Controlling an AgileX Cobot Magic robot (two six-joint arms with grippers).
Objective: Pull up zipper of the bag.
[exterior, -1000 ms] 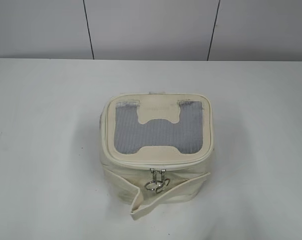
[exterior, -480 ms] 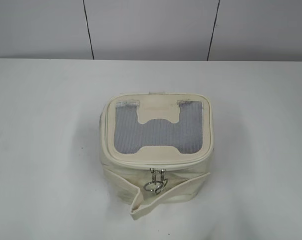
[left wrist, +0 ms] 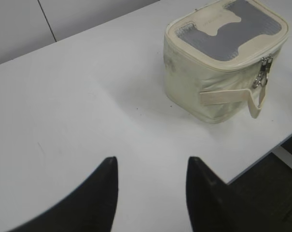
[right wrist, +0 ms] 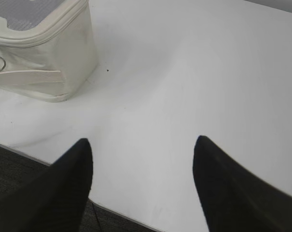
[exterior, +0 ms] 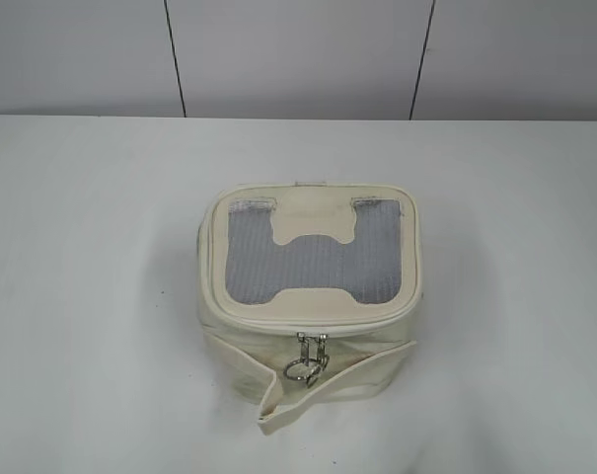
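The bag [exterior: 308,296] sat near the table [exterior: 81,247] front edge, zipper [exterior: 312,357] sliders together. Left gripper [left wrist: 150,166] and right gripper [right wrist: 141,145] hung spread, well apart from the bag (nothing between fingers).

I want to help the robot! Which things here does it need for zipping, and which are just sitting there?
Needed:
bag
zipper with its two silver sliders
left gripper, open
right gripper, open

Just there:
table
the bag's loose strap
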